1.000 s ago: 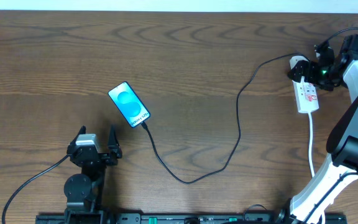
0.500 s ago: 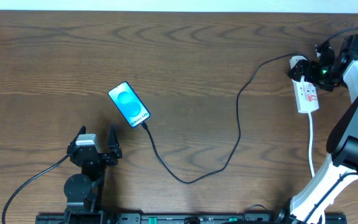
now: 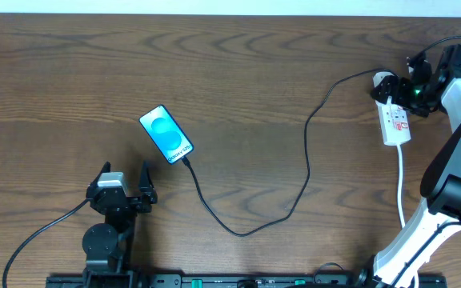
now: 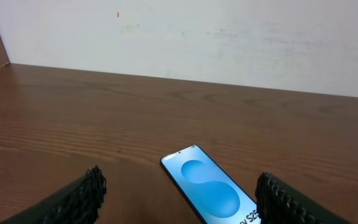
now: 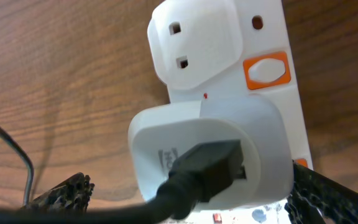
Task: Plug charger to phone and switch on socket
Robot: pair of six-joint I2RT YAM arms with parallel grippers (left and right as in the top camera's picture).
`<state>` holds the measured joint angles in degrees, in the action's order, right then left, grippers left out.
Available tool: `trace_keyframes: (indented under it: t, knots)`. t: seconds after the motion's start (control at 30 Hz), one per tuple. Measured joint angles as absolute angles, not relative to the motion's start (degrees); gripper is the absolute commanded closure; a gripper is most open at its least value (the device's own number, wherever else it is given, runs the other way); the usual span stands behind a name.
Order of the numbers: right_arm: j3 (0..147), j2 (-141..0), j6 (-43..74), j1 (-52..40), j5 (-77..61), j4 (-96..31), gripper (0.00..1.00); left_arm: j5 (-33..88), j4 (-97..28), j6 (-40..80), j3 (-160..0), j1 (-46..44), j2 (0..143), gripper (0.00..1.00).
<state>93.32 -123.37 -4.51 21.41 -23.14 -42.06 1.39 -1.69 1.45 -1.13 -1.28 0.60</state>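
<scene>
The phone (image 3: 166, 134) lies face up left of centre with its blue screen lit, and in the left wrist view the phone (image 4: 213, 193) is just ahead of my fingers. The charger (image 3: 309, 164), a thin black cable, runs from the phone's near end in a loop to the socket (image 3: 396, 124) at the far right. Its black connector (image 5: 207, 165) sits in a white adapter (image 5: 253, 130) plugged into the socket (image 5: 229, 37). An orange switch (image 5: 266, 70) shows beside it. My right gripper (image 5: 191, 193) stands open astride the adapter. My left gripper (image 3: 125, 173) is open, short of the phone.
The socket's white cord (image 3: 402, 188) trails toward the front past my right arm (image 3: 454, 172). A white wall (image 4: 185, 37) borders the table's far edge. Bare wooden tabletop (image 3: 238, 80) lies between phone and socket.
</scene>
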Motion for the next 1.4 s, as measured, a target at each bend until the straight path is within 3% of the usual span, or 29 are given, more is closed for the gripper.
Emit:
trace_keyframes:
  t: [1.27, 1.4]
  knots:
    - [90.15, -122.08, -1.28, 21.41, -23.55, -38.5, 0.11, 1.39, -1.72, 1.43, -1.13, -1.28, 0.6, 0.21]
    - [90.13, -122.08, -0.69, 21.41, -23.22, -38.33, 0.16, 1.39, -1.69, 1.43, -1.13, -1.28, 0.6, 0.21]
